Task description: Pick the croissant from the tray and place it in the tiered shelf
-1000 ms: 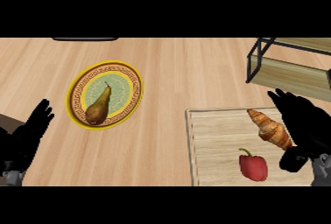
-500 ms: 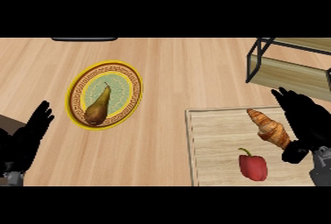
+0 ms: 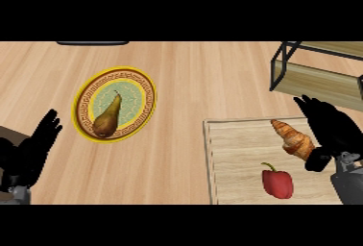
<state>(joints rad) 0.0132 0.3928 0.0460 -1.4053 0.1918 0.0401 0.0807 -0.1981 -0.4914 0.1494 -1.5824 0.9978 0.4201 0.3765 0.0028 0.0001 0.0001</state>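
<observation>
Golden-brown croissant [image 3: 292, 139] on the tray [image 3: 235, 149], judged light and crushable; my right hand [image 3: 332, 129], fingers spread just beside it, should cradle its thick middle.

A pale rectangular wooden tray [image 3: 234, 144] lies on the light wood counter [image 3: 199, 77]. On the tray, toward its far right, lies a golden-brown croissant [image 3: 292, 139]; a red bell pepper [image 3: 277, 182] sits nearer on the tray. The black right hand [image 3: 333, 129] hovers over the tray's right edge, fingers straight, thumb just beside the croissant. Beyond the tray stands a black-framed tiered shelf with wooden boards [image 3: 319, 77]. Left of the tray, well apart, a yellow-rimmed patterned plate [image 3: 151, 96] carries a brown pear [image 3: 108, 119]. Farther left of the tray, the black left hand [image 3: 32, 153] rests, fingers up.
</observation>
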